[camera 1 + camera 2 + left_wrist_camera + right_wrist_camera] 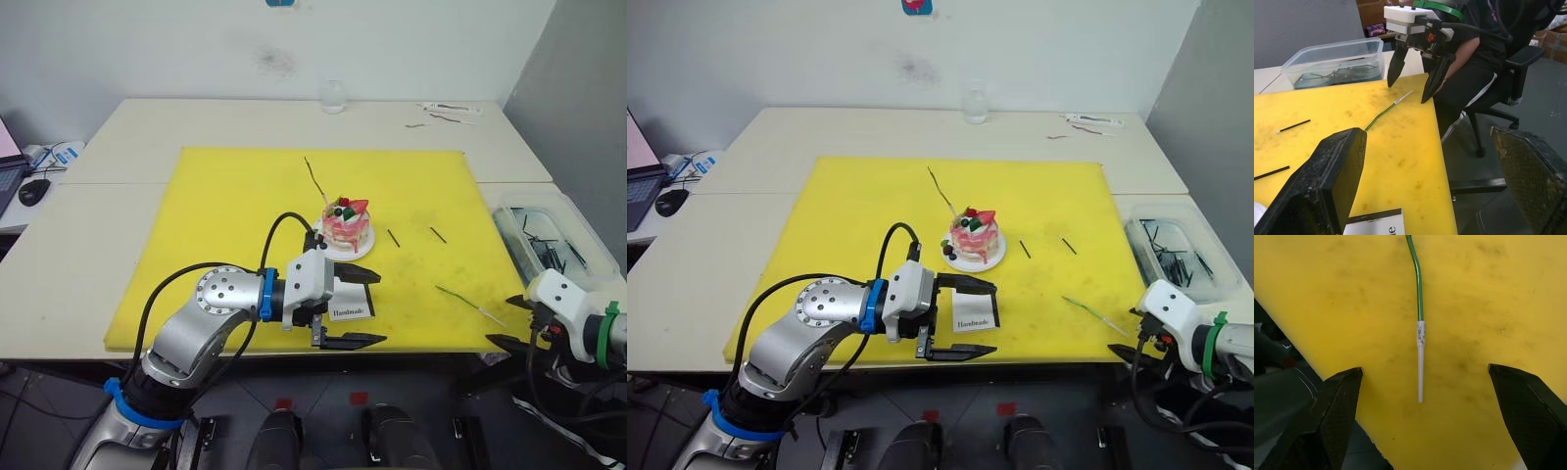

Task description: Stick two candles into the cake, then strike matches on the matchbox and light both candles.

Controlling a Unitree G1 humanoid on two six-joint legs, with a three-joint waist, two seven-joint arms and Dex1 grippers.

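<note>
The pink-and-white cake (346, 227) sits on its white plate (364, 251) in the middle of the yellow mat (235, 206). One thin candle (315, 181) slants away from the cake's far left side; I cannot tell whether it stands in the cake. The other candle (470, 304) lies on the mat near the front right, its white tip (1421, 367) between the fingers of my open right gripper (509, 321). Two dark matches (393, 237) (438, 234) lie right of the cake. My left gripper (380, 308) is open, with the white matchbox (350, 311) on the mat below it.
A clear plastic box (549, 230) of dark sticks stands off the mat's right edge. A glass (333, 96) and small items (451, 111) are at the table's back. A mouse (34, 191) lies far left. A person sits on an office chair (1508, 73) beyond the front edge.
</note>
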